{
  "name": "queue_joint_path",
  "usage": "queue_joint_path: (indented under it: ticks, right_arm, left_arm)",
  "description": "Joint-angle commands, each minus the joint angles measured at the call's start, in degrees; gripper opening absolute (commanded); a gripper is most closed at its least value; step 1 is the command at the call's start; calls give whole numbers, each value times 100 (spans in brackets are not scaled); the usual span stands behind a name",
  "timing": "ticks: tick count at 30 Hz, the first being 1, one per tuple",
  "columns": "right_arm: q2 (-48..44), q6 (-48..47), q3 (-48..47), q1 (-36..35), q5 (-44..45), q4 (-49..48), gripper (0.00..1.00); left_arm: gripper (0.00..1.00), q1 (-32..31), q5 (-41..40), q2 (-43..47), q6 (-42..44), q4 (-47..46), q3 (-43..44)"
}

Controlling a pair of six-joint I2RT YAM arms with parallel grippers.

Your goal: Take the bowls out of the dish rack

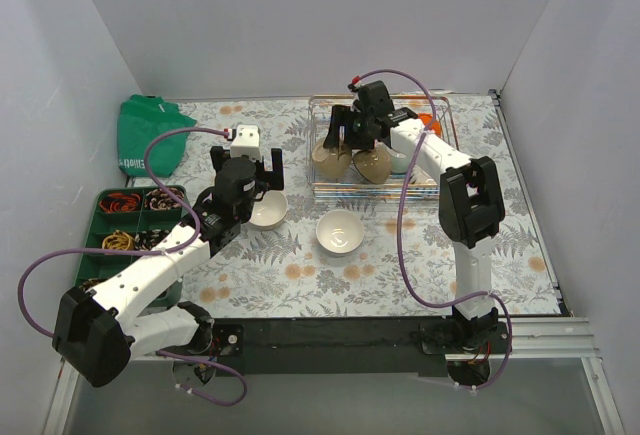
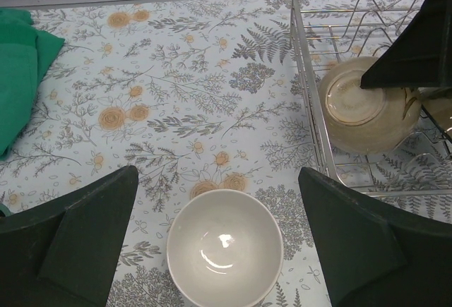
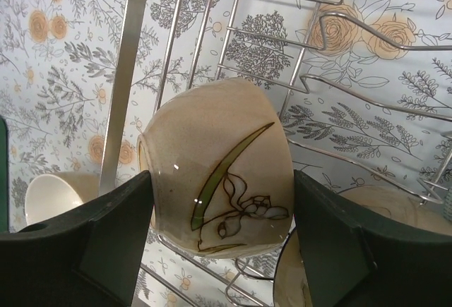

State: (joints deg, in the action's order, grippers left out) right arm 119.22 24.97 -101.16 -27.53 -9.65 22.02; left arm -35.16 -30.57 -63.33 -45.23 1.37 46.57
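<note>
Left gripper [image 2: 217, 180]: your left fingers stand as wide apart as they go and hold nothing. They hang over a white bowl [image 2: 224, 245] that sits upright on the flowered cloth.
Unloaded so far: a second white bowl [image 1: 340, 232] sits just to the right of it, also on the table and apart from the first.
Dish rack [image 3: 126, 74]: it stands at the back right and has bowls in it yet. You can see two beige ones on their sides and something orange [image 1: 427, 118] half hidden behind the arm.
Right gripper [image 3: 222, 178]: your fingers straddle the beige bowl [image 3: 212, 127] with the painted leaf, one on each flank. They look to be touching the glaze, but you cannot tell from here whether the grip is made. The bowl rests in the rack.
Risk, slip: the wall is round and glossy, so a light or off-centre pinch could let it roll or squirt out as you lift.
Risk, snag: wire prongs run close under and behind it. Pull at a slant and the rim may catch and drag the rack.
Risk, neighbour: the other beige bowl [image 3: 385, 205] lies just beside your right finger and could be knocked.
Risk, set-down: both white bowls and your left arm crowd the landing spot, so pick a bare patch.
</note>
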Motion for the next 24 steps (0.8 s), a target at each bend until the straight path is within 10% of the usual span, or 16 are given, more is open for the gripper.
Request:
queue_joint_path:
  ticks: [1,24]
  right_arm:
    - [-610,-299,-272,-156,-371,4,1]
    - [-1550,-1969,-53,-148,34,-338,1]
  left_arm:
    - [98,44,33,119,-3,48,177]
    - [98,123,51,181,-144,92,204]
